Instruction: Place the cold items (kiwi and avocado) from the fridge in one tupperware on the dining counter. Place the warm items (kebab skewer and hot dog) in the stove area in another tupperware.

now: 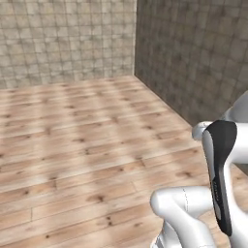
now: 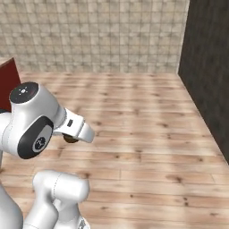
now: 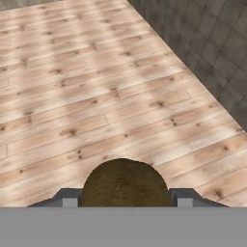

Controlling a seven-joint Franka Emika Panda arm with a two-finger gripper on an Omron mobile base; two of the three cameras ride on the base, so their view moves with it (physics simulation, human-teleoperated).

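Note:
A brown, fuzzy kiwi (image 3: 124, 181) sits between my two finger tips at the bottom of the hand view, and my gripper (image 3: 124, 198) is shut on it. From the right base view a small part of the kiwi (image 2: 70, 139) peeks out under the white hand, held above the floor. The avocado, kebab skewer, hot dog, tupperware and dining counter are out of view.
Light wooden floor (image 1: 87, 145) stretches ahead to a beige tiled wall (image 1: 63, 38). A dark tiled wall (image 1: 193, 53) runs along the right side. The corner of a dark red cabinet (image 2: 9, 82) shows at the left edge of the right base view.

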